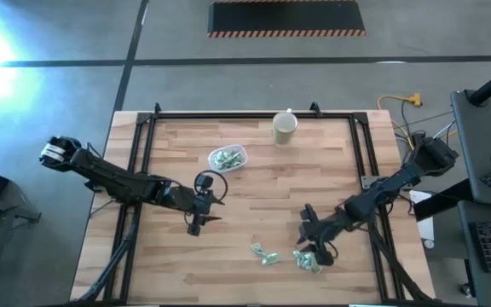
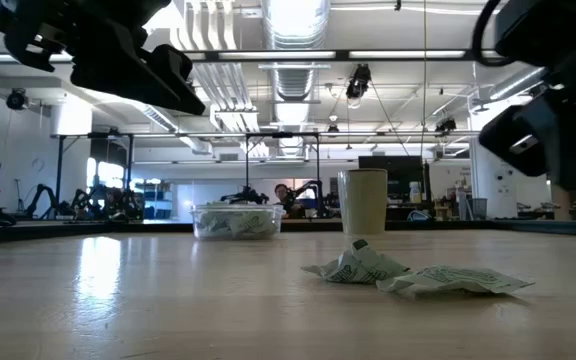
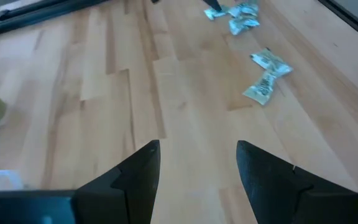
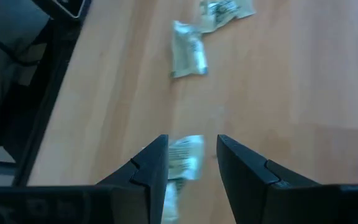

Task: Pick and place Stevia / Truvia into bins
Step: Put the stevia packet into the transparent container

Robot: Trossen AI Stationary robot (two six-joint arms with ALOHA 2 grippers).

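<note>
Sachets part sorted: one tub filled, two small clusters loose on the wood.

One clear tub (image 1: 228,158) sits toward the table's far side with a heap of green-and-white sachets (image 1: 226,157) inside, too jumbled to count; one beige cup (image 1: 284,128) stands upright near it, apart, by the far edge. Two loose sachets (image 1: 264,254) lie close together near the front edge, and a second cluster (image 1: 308,261) of about three lies just beside them under the right gripper (image 1: 311,252). That gripper hangs low over this cluster, jaws parted with one packet (image 4: 184,158) showing between the fingers (image 4: 244,165); whether it is pinched or merely straddled I cannot tell. The left gripper (image 1: 196,223) hovers over bare wood near the table's middle, jaws spread and empty, well apart from the tub.
</note>
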